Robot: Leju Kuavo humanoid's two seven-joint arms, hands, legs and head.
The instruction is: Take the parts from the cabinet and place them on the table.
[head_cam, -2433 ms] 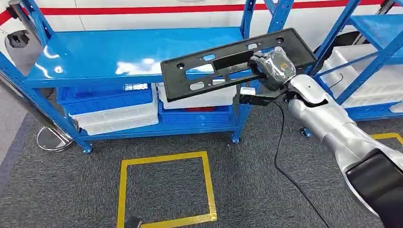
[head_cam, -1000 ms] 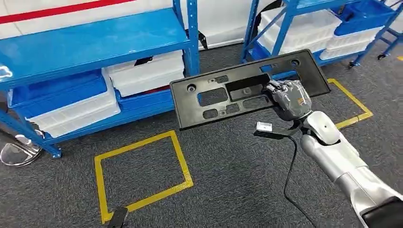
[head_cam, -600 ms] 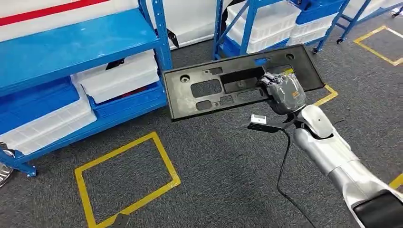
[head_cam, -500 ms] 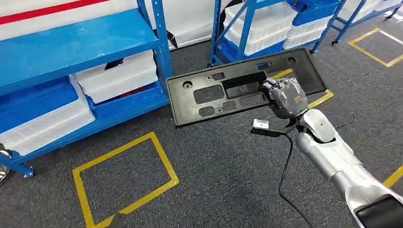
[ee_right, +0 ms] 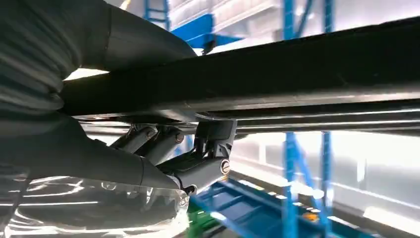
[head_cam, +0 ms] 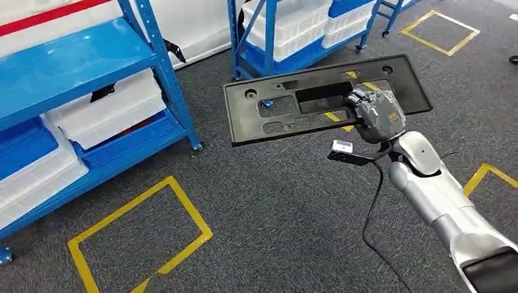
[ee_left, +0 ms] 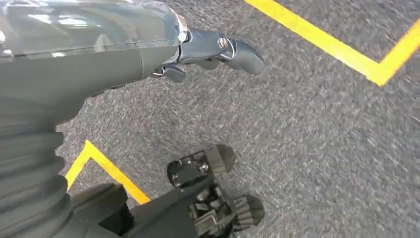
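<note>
A long black plastic panel (head_cam: 287, 110) with several cut-outs is held flat in the air over the grey carpet. My right hand (head_cam: 379, 116) grips it along its near edge, right of the middle, with the silver arm coming in from the lower right. In the right wrist view the panel (ee_right: 297, 74) runs across as a dark bar; the right hand (ee_right: 148, 153) clamps it, dark fingers (ee_right: 203, 166) against its underside. My left hand (ee_left: 148, 49) hangs over the carpet, thumb (ee_left: 233, 47) stretched out and nothing in it.
The blue shelf rack (head_cam: 73, 61) with white bins (head_cam: 110, 113) and blue bins stands at the left. A second blue rack (head_cam: 275, 36) with white crates is behind the panel. Yellow floor squares (head_cam: 140, 238) mark the carpet, and a black cable (head_cam: 369, 226) trails under my right arm.
The whole view has swung right, so the blue rack has slid to the picture's left and more carpet shows. My right hand holds the panel as before.
</note>
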